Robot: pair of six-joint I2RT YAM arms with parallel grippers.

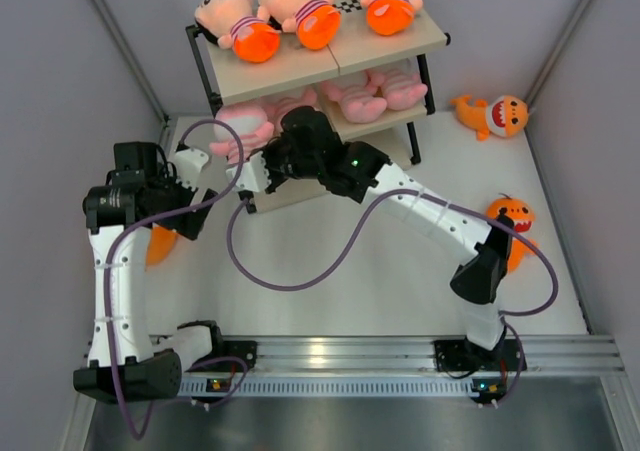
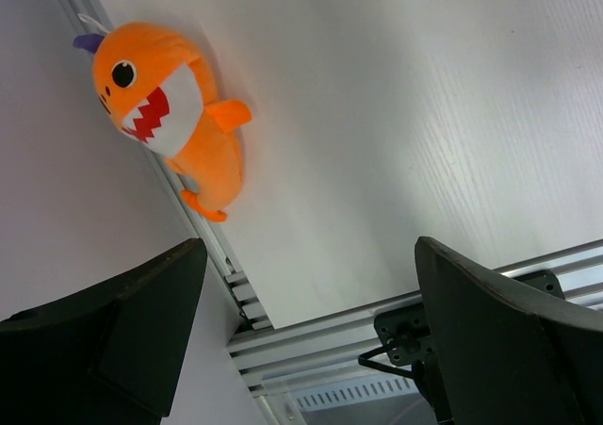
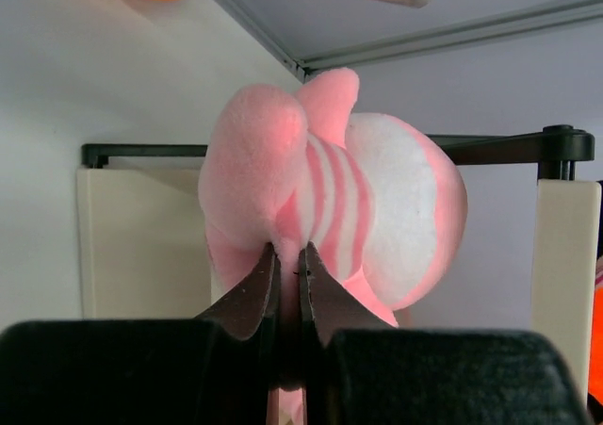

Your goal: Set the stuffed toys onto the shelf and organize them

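- While clamping pink striped toy [image 3: 330, 199] in closed right fingers [image 3: 259, 288], holds it upright, belly toward wrist camera, before shelf [image 3: 141, 246].
- Spreads left fingers [image 2: 490, 312] wide, empty, near orange shark [image 2: 174, 114] lying diagonally along worktop [image 2: 396, 114] edge.

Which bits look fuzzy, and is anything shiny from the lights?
Right wrist view: the right gripper is fuzzy at its black base, the pink toy it pinches sharper. Left wrist view: the left gripper has dark, soft-edged fingers, the orange shark crisp. Top view: light glares off the metal rail.

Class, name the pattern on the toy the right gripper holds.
Pink plush animal: pink-and-white stripes; right wrist view.
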